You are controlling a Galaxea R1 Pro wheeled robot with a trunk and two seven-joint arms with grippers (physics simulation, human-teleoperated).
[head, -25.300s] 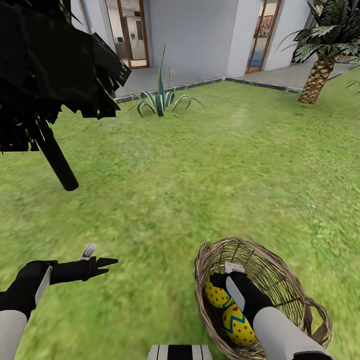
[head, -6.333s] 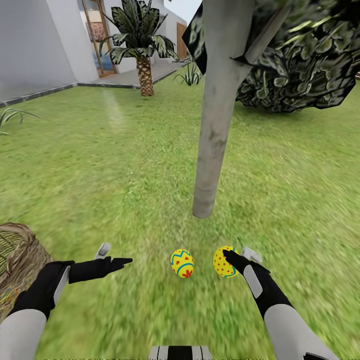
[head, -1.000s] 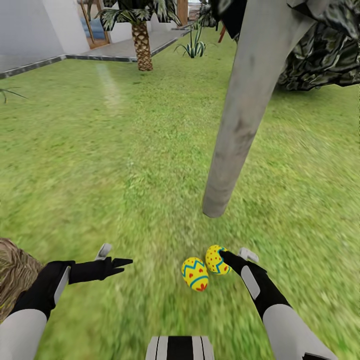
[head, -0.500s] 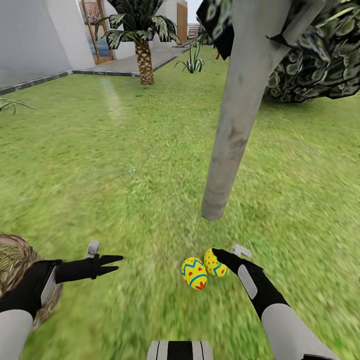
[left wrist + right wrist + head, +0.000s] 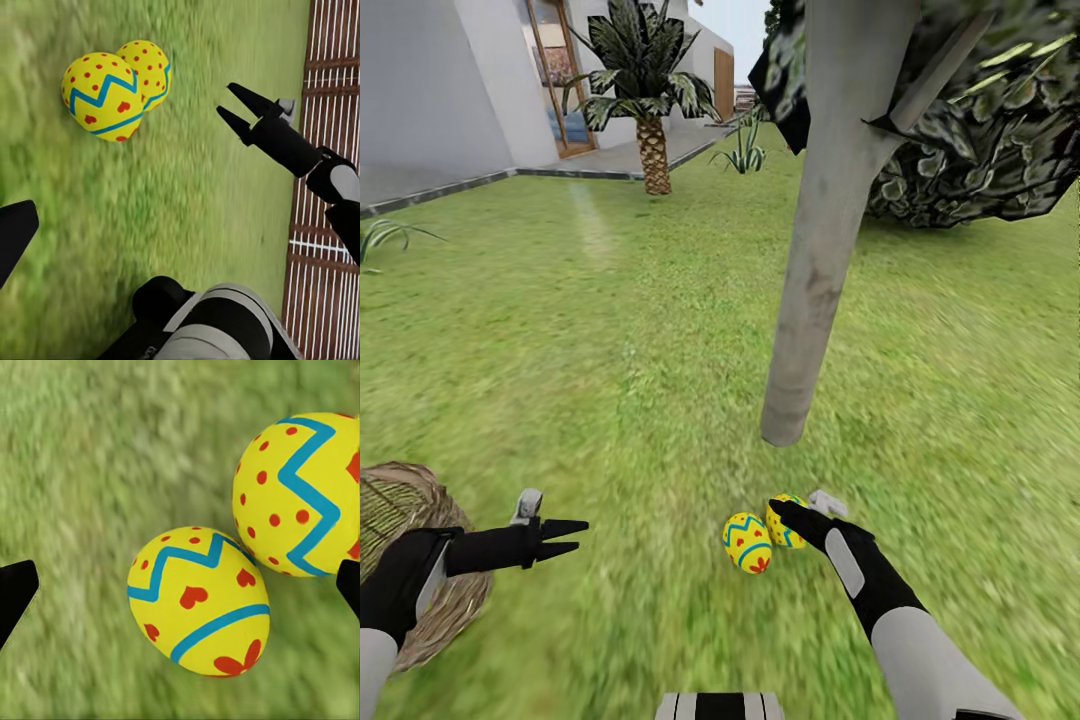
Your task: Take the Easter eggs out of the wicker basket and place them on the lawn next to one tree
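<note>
Two Easter eggs lie touching on the lawn (image 5: 660, 330) near the foot of the tree (image 5: 815, 270): the heart-patterned egg (image 5: 747, 542) and the dotted egg (image 5: 785, 522) just beside it. The right hand (image 5: 792, 517) is raised above the eggs, clear of both, with its fingers spread wide; the right wrist view shows a fingertip at either edge and nothing pinched, so the egg looks released. To finish well, I judge it should lift straight away without nudging either egg. The left hand (image 5: 565, 533) hovers open and empty beside the wicker basket (image 5: 405, 500), where the third egg probably waits, though its inside is hidden.
</note>
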